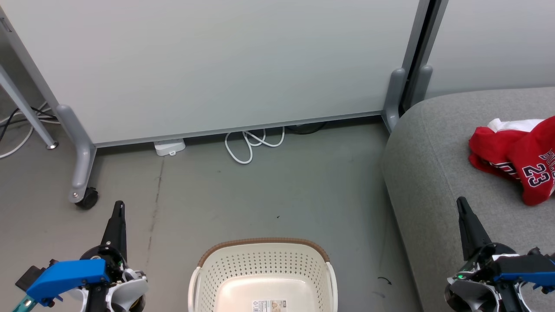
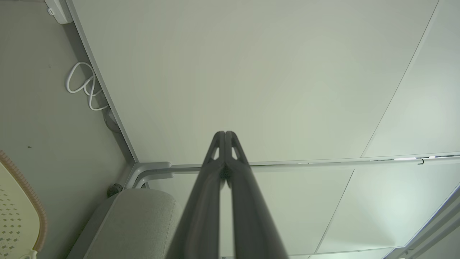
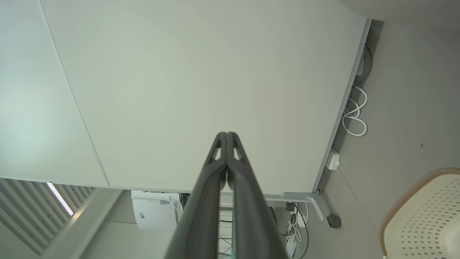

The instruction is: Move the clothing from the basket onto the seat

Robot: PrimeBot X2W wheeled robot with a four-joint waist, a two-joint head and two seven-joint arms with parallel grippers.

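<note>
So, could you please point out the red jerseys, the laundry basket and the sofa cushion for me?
red jerseys (image 1: 498, 149): head view, on the heap's red fabric.
laundry basket (image 1: 264, 241): head view, on its brown far rim.
sofa cushion (image 1: 429, 182): head view, on bare grey fabric left of the jerseys.

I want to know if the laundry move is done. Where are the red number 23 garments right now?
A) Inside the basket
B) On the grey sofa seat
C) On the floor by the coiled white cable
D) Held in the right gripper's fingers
B: the red garments lie bunched on the grey seat, and the basket shows a bare bottom in the part that can be seen.
</note>
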